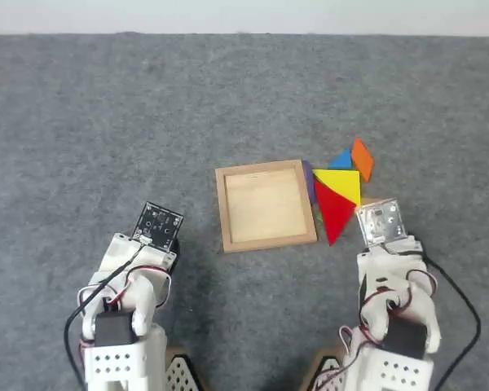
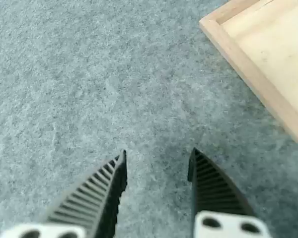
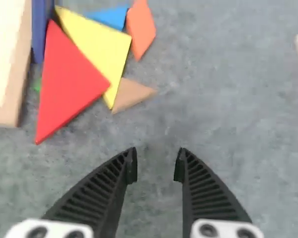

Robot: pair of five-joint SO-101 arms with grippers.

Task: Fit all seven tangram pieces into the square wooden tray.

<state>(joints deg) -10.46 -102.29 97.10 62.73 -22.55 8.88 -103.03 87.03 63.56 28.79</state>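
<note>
Left claw [image 2: 159, 152]: jaws partly open, empty, over carpet [image 1: 81, 122] left of the tray [image 1: 226, 213]; arm folded low near its base. Pieces lie clustered on the carpet against the tray's right wall: red [image 1: 334, 213], yellow [image 1: 342, 182], blue [image 1: 341, 160], orange [image 1: 362, 158]. Right claw [image 3: 156, 149]: narrowly open, empty, over carpet near red; arm likewise folded.

Pale wooden tray [image 1: 226, 213], grey felt-like tabletop [image 1: 106, 122]

The tangram pieces [image 1: 336, 191] lie clustered just right of the tray [image 1: 222, 208].
</note>
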